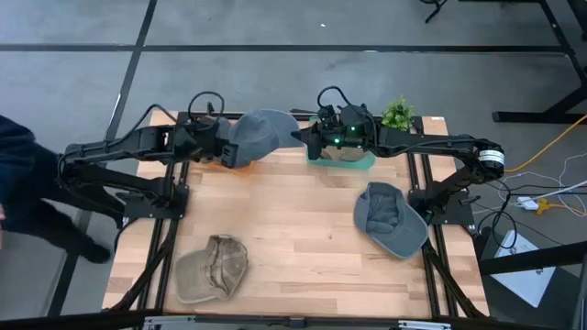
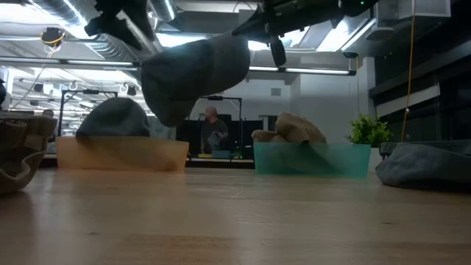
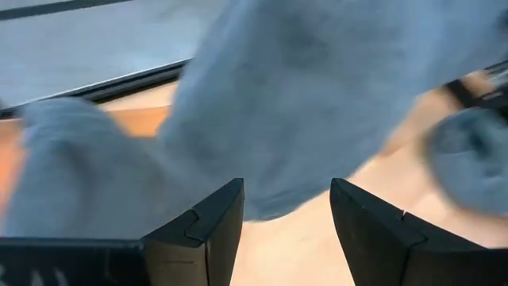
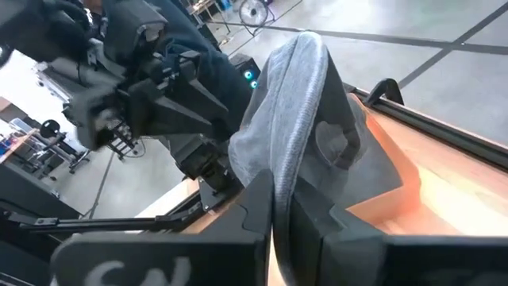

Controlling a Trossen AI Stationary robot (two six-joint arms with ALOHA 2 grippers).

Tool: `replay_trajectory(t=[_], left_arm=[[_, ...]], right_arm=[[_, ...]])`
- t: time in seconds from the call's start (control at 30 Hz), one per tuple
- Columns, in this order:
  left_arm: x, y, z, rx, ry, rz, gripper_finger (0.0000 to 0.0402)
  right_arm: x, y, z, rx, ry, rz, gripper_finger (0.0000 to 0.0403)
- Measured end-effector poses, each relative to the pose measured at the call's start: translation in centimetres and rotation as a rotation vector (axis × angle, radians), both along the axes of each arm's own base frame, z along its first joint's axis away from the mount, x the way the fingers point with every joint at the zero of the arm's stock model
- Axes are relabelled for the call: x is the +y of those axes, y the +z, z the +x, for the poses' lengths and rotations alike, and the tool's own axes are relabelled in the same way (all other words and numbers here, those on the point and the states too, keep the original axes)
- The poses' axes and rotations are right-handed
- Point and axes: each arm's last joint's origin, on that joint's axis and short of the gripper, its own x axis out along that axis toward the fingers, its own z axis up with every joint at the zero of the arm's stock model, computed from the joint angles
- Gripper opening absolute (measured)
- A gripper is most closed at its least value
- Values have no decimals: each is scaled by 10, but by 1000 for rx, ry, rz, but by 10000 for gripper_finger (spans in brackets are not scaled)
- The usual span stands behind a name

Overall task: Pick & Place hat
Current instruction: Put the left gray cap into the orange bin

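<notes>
Grey, soft cloth, the hat (image 1: 261, 131) hangs limp in the air at the table's far edge, above the orange bin (image 2: 121, 154), pinched by its brim in the right gripper (image 1: 307, 139). The left gripper (image 3: 286, 222) hovers beside it, fingers spread. By my reading it is lifted but not placed; a tan cap (image 1: 213, 268) and another grey cap (image 1: 390, 217) lie nearer.

two dark arms, black looping cables; green light on right arm's wrist (image 1: 341, 140).
</notes>
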Motion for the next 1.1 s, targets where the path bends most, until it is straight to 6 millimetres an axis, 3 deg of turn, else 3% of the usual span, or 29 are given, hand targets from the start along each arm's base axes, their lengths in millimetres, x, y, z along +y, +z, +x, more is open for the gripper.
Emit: replay_trajectory(t=[0.17,0.3,0.43,0.57,0.7,0.83,1.1], left_arm=[[-1,-21,4,-161,-38,-56,183],[1,-43,1,-220,0,-98,183],[4,-41,-14,-253,59,-52,183],[3,-33,-34,-277,88,9,183],[0,-37,-47,-264,104,-76,183],[-2,-43,-38,-241,91,-157,183],[-7,-46,-20,-231,111,-91,183]], right_arm=[[0,0,0,5,5,-17,13],[0,0,0,4,18,-10,26],[1,-1,0,6,20,2,33],[1,-1,0,10,23,3,14],[1,-1,0,10,30,-3,12],[1,0,0,6,29,-4,12],[-11,5,-3,-53,-17,-13,12]])
